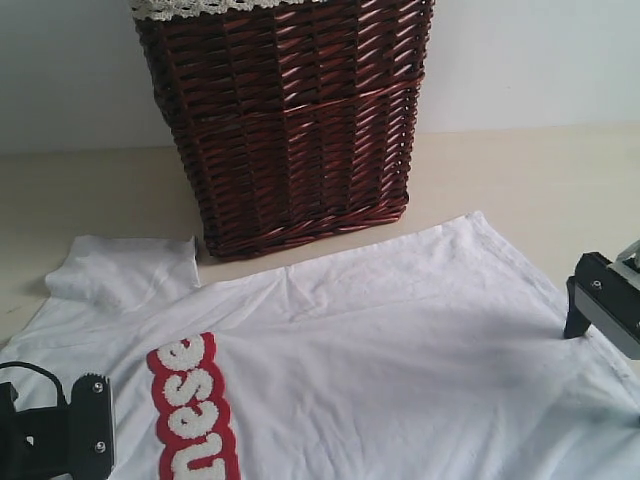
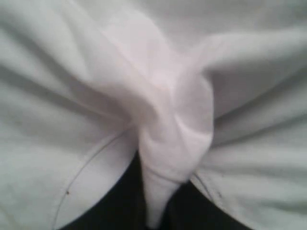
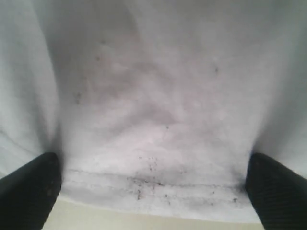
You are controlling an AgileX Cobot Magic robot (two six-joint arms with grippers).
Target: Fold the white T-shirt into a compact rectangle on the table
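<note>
T-shirt (image 1: 400, 340) lies long axis left-right, hem rightward; left pincer (image 2: 156, 211) clamps its cloth, right pincer (image 3: 153, 189) spread.

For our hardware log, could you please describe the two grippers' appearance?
Both are matte black and blocky with silver screw heads. The left gripper has a black cable looping beside it; the right gripper has a pale grey part, and its fingertips look finely textured.

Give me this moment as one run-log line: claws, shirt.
left claw: shut on T-shirt | right claw: open over its edge | T-shirt: spread on table, not yet folded
</note>
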